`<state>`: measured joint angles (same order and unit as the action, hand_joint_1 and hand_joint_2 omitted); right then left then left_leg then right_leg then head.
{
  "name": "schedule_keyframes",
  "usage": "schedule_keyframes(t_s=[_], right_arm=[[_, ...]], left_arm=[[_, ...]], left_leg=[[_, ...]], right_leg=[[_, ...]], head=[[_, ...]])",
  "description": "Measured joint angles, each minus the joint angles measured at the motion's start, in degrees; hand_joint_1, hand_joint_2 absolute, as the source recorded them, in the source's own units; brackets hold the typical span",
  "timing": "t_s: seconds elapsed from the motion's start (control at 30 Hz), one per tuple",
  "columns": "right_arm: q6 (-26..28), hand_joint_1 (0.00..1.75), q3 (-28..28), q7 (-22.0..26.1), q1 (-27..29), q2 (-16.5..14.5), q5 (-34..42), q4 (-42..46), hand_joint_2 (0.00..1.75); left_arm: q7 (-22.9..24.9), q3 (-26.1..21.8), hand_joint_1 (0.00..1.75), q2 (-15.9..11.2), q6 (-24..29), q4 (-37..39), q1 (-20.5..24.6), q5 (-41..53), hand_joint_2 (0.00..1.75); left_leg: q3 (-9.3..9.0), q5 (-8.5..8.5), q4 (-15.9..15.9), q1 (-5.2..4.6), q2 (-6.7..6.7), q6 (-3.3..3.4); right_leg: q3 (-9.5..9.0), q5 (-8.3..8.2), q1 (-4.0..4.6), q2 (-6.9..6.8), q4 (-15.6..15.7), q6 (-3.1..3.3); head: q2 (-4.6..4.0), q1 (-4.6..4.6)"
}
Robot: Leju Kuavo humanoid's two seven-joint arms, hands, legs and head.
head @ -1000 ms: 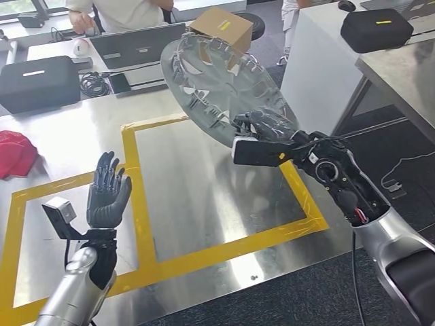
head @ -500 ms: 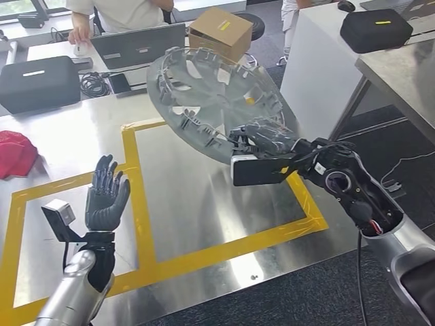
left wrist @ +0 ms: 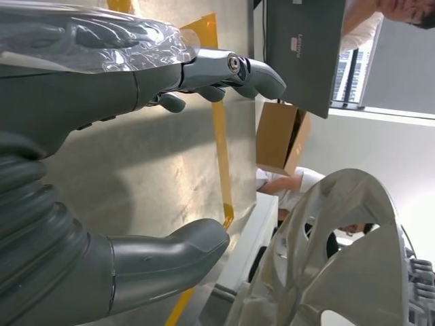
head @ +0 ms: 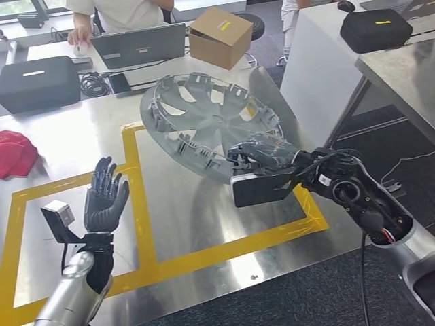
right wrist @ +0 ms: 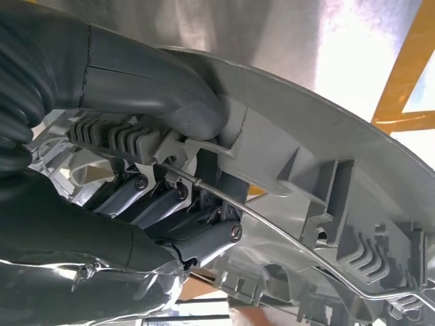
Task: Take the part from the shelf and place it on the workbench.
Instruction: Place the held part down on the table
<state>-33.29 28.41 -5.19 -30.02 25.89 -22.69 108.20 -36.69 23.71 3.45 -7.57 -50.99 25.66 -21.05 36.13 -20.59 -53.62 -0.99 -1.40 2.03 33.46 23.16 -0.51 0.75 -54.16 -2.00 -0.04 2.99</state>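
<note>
Above the workbench (head: 215,204), right hand (head: 259,155) gripping the tilted part (head: 205,122); left hand (head: 105,198) spread.

Wheel cover (head: 210,125): near rim hidden under right hand (head: 259,155). Person (head: 120,12), upper left: cut off by frame edge.

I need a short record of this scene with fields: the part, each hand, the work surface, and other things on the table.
part: grey wheel cover, inner side up, tilted over the yellow tape frame
right hand: grips the cover's near rim
left hand: holds nothing, fingers apart, raised above the table
surface: shiny metal workbench
other things: red cloth, cardboard box, laptop, black case
</note>
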Motion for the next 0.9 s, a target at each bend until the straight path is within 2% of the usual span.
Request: schedule_keyframes(t_s=[0.07,0.4,0.53,0.9], right_arm=[[-0.1,0.0,0.3,-0.2,0.0,0.3,0.3,0.4,0.0],[0.4,0.0,1.1,0.6,-1.0,0.6,0.4,0.7,0.0],[0.9,0.0,1.2,0.9,-1.3,0.6,0.4,0.8,0.0],[1.7,0.0,1.7,1.8,-2.1,1.0,0.4,0.7,0.0]], left_arm=[[0.0,0.0,0.0,-0.2,0.0,0.0,-0.1,0.0,1.75],[-0.1,0.0,0.0,-0.7,-0.2,0.0,-0.2,0.8,1.75],[0.2,-0.1,0.0,-0.7,-0.6,-0.1,-0.2,0.3,0.0],[-0.2,-0.2,0.0,-0.7,-0.7,-0.4,-0.2,0.3,0.0]], left_leg=[[0.0,0.0,0.0,0.0,0.0,0.0],[-0.06,0.0,0.0,0.01,0.0,0.0],[-0.08,0.0,0.0,0.0,0.0,0.0],[-0.08,0.0,0.0,0.0,0.0,0.0]], right_leg=[[0.0,0.0,0.0,0.0,0.0,0.0],[-0.08,0.0,0.01,0.0,0.0,0.0],[-0.1,0.0,0.01,0.0,0.0,0.0],[-0.13,0.0,0.0,0.0,0.0,0.0]], head=[[0.0,0.0],[0.0,-0.01],[0.0,-0.02],[0.0,0.0]])
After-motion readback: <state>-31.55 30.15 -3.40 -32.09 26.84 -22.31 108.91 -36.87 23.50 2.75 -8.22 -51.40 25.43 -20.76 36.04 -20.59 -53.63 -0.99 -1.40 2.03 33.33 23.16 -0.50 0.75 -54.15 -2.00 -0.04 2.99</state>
